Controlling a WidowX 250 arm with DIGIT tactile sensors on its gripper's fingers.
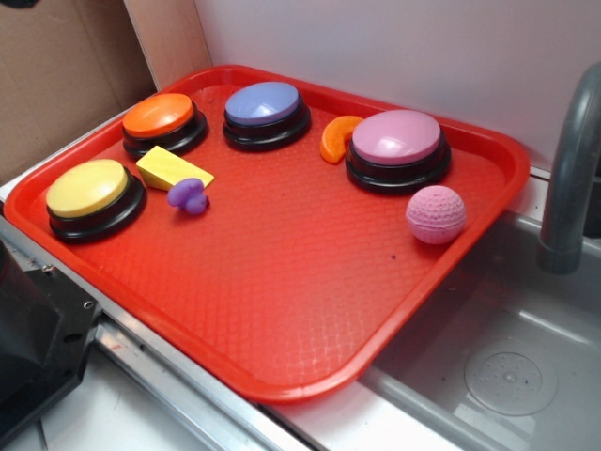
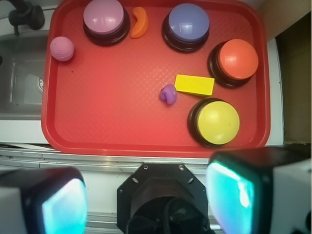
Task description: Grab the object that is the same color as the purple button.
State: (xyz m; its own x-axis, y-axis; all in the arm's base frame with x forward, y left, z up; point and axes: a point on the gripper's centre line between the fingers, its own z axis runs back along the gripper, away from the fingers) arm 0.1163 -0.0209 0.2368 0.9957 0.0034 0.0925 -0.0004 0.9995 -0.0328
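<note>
A red tray [image 1: 282,310] carries everything; its near corner overhangs a grey sink [image 1: 507,366], and a grey faucet [image 1: 568,178] is cut off at the right edge of the exterior view.

The small purple toy [image 1: 188,195] lies on the tray floor just beside the yellow wedge [image 1: 174,169], on the side toward the tray's middle; whether toy and wedge touch is hard to tell. It is lumpy, with a knob on one side, and nothing grips it. The purple button [image 1: 266,108] stands at the tray's far edge, between the orange button [image 1: 161,120] and the pink-mauve button [image 1: 397,146]. An orange curved piece [image 1: 336,138] sits against the pink-mauve button's base, partly hidden behind it. A pink textured ball [image 1: 436,214] rests near the tray's rim.

In the wrist view the pincer [image 2: 146,200] hangs over the counter edge, well short of the toy. Its two pads [image 2: 63,204] are blurred and cut off by the frame, standing wide apart with nothing between them. In the exterior view only a dark body shows at the lower left corner.
</note>
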